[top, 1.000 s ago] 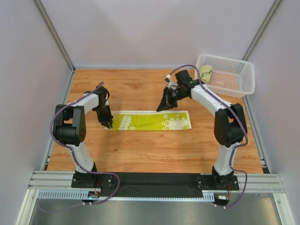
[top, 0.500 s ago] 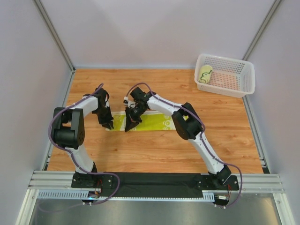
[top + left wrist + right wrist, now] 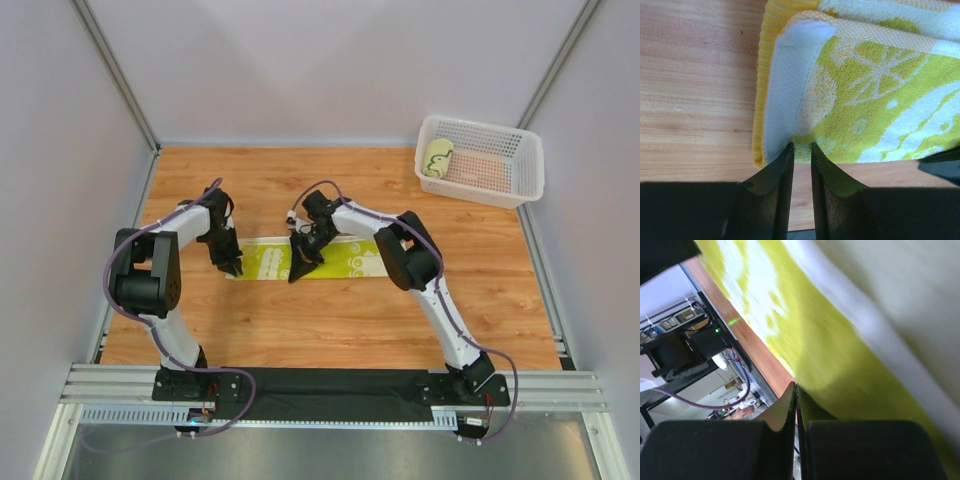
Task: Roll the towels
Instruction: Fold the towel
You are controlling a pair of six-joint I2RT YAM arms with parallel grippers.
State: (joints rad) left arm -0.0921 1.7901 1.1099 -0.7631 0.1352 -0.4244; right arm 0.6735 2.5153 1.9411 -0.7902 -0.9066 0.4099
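Pinching the towel's left end, the left hand stays put; the right hand, pressed together, has slid rightward along it since half a second ago.

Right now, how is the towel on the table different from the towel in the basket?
The towel on the table lies flat and stretched out; the towel in the basket is rolled into a short tube. The flat one has both robot hands at it, left hand and right hand; the rolled one sits alone. The flat one is lime green with white prints, the rolled one cream with green prints.

My left end effector points down, fingers a sliver apart. My right end effector reaches far leftward — fingers pressed together.
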